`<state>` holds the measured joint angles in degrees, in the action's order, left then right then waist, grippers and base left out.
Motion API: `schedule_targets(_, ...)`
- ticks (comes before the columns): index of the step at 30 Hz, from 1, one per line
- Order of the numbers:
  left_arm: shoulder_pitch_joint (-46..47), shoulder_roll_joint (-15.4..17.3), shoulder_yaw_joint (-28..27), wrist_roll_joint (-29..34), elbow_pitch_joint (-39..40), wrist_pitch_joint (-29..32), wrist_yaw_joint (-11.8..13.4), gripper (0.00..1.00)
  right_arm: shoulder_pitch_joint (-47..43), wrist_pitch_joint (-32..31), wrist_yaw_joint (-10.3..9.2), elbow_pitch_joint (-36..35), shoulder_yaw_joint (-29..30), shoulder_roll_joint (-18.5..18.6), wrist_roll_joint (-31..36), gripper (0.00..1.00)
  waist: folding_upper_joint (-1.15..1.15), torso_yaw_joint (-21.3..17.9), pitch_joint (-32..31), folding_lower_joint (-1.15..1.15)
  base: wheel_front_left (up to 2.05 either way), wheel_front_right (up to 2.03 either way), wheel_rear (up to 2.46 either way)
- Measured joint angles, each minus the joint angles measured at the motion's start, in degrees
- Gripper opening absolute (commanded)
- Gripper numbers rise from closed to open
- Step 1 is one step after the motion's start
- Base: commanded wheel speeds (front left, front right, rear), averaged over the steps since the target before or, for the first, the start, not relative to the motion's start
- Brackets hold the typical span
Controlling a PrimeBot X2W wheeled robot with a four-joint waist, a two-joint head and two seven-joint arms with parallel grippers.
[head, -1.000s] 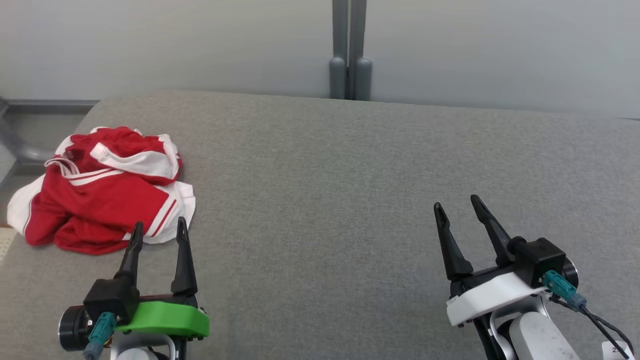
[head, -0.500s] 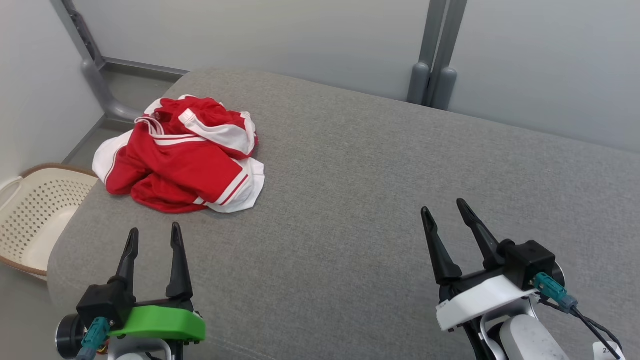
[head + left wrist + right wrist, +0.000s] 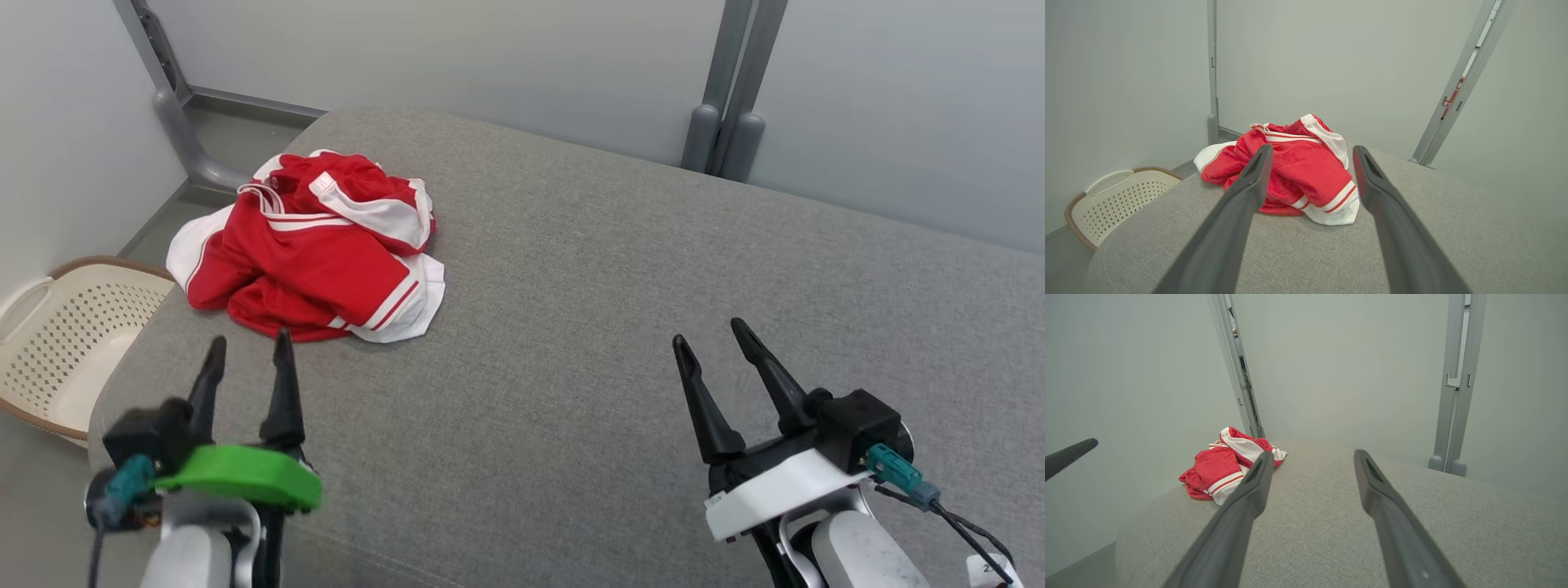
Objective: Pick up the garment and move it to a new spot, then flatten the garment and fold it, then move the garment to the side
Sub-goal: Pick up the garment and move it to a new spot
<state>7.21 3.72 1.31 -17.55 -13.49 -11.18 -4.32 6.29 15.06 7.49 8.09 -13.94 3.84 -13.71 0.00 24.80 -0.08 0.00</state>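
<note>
Though garment (image 3: 310, 245) near corner, surface (image 3: 620, 269) wide.

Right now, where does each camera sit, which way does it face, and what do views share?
Head view: on the head, facing forward and down over the grey table top; left gripper and right gripper, both open.
Left wrist view: on the left wrist, facing the garment between its fingers.
Right wrist view: on the right wrist, facing across the table top past its fingers.
Shared: all three show the garment.

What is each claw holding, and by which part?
Nothing is held. The left claw and right claw are open and empty; the red garment lies apart from both.
</note>
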Motion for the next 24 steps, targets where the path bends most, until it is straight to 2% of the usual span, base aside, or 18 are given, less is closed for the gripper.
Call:
schedule_targets(8, 17.3, 6.9, -2.4, -7.8, -0.9, 20.7, -1.3, 1.0, 2.6, 0.0, 0.0, -3.6, -1.5, 2.5, 0.3, 1.0, 0.0, -2.1, 3.3, 0.0, 0.0, 0.0, 0.0)
schedule_targets(14, 29.0, 12.5, -3.8, -11.7, -7.9, 33.8, -1.7, 1.0, 5.4, 0.0, 0.0, -4.8, -2.7, 4.0, 0.4, 1.0, 0.0, -4.9, 7.6, 0.0, 0.0, 0.0, 0.0)
schedule_targets(19, 35.3, 15.7, -3.8, -13.9, -15.6, 39.7, -2.2, 1.0, 7.7, 0.0, 0.0, -5.2, -3.3, 4.7, 0.4, 1.0, 0.0, -8.7, 11.0, 0.0, 0.0, 0.0, 0.0)
schedule_targets(24, 39.4, 19.2, -4.1, -14.8, -22.8, 41.9, -2.5, 1.0, 9.3, 0.0, 0.0, -5.4, -4.0, 5.1, 0.3, 1.0, 0.0, -13.1, 13.8, 0.0, 0.0, 0.0, 0.0)
